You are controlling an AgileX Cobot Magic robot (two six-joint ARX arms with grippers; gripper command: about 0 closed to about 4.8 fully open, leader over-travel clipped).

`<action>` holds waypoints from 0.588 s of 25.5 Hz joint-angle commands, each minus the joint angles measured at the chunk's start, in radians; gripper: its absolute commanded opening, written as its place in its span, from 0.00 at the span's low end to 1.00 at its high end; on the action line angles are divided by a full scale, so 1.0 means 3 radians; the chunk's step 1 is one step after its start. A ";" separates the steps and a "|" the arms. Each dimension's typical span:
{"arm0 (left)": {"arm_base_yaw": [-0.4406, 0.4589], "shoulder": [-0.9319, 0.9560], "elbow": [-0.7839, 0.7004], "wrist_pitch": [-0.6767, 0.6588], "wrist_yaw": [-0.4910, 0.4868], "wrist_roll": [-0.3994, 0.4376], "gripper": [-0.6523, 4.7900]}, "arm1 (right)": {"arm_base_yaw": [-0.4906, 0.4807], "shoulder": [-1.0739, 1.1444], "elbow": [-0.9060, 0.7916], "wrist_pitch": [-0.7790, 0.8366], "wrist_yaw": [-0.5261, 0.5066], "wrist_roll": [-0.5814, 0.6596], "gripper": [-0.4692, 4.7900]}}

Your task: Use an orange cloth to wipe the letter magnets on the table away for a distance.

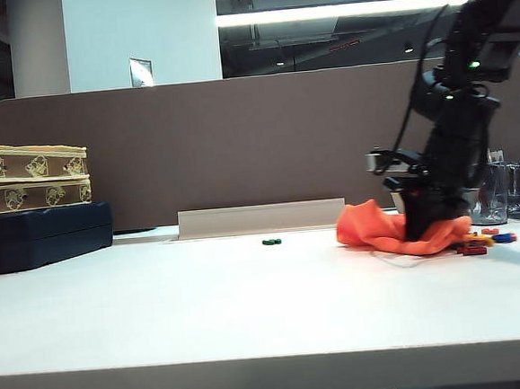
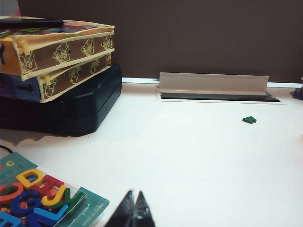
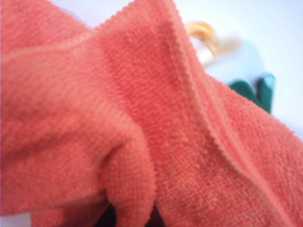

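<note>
L gripper [image 2: 134, 208]: parked far left, tips together, holds nothing.
Stray green magnet [image 1: 271, 241]: mid table [image 1: 206, 316], well left of cloth.
R gripper [image 1: 422, 227]: pinched on the orange cloth [image 1: 380, 227], pressed down.
Letter magnets [image 1: 484, 242]: touching cloth's right edge, so R arm nearer; push goes rightward.

I see the white table [image 1: 206, 307] carrying the orange cloth [image 1: 380, 228] at right, letter magnets [image 1: 484, 242] bunched against its edge — one green magnet [image 1: 271, 242] lies alone mid-table. At left sits a dark case [image 1: 42, 234] — and nearer, a packet of letters [image 2: 38, 196].
</note>
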 commanded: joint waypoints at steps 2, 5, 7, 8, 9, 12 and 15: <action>0.0003 0.0003 0.0019 0.0031 0.0019 0.0003 0.11 | -0.0239 0.0109 -0.0076 -0.0359 0.0359 0.0003 0.19; 0.0003 0.0003 0.0019 0.0029 0.0019 0.0004 0.11 | -0.0417 0.0108 -0.0076 -0.0362 0.0359 0.0004 0.19; 0.0003 0.0003 0.0018 0.0015 0.0018 0.0013 0.11 | -0.0594 0.0108 -0.0076 -0.0381 0.0345 0.0018 0.19; 0.0003 0.0003 0.0018 0.0006 0.0017 0.0013 0.11 | -0.0647 0.0108 -0.0076 -0.0381 0.0343 0.0031 0.19; 0.0003 0.0003 0.0018 -0.0014 0.0017 0.0013 0.11 | -0.0712 0.0108 -0.0076 -0.0381 0.0342 0.0046 0.19; 0.0003 0.0003 0.0018 -0.0057 0.0014 0.0013 0.11 | -0.0884 0.0102 -0.0075 -0.0383 0.0094 0.0198 0.19; 0.0003 0.0003 0.0018 -0.0055 0.0010 0.0014 0.11 | -0.0944 0.0058 -0.0075 -0.0338 -0.0122 0.0203 0.19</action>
